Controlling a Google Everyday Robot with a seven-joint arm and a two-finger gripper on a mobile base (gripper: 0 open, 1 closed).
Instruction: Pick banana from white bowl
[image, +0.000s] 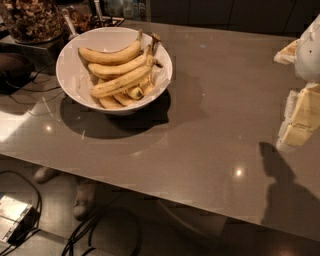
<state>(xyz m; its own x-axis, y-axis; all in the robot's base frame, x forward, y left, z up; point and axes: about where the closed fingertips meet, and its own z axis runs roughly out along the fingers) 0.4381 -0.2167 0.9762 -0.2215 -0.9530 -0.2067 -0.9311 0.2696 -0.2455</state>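
The white bowl (75, 75) stands on the grey table at the upper left. It holds a bunch of yellow bananas. Three long ones lie on top, side by side, with their stems pointing to the right. The banana (122, 80) nearest the front is long and gently curved. Shorter bananas lie under it. My gripper (299, 95) is at the right edge of the view, pale and cream-coloured. It hangs above the table, far to the right of the bowl, and holds nothing that I can see.
A clear glass container of brown bits (31, 20) stands behind the bowl at the far left, with utensils beside it. Dark cables (30, 97) lie left of the bowl. The table's front edge (150, 192) runs diagonally. More cables and a box lie on the floor below.
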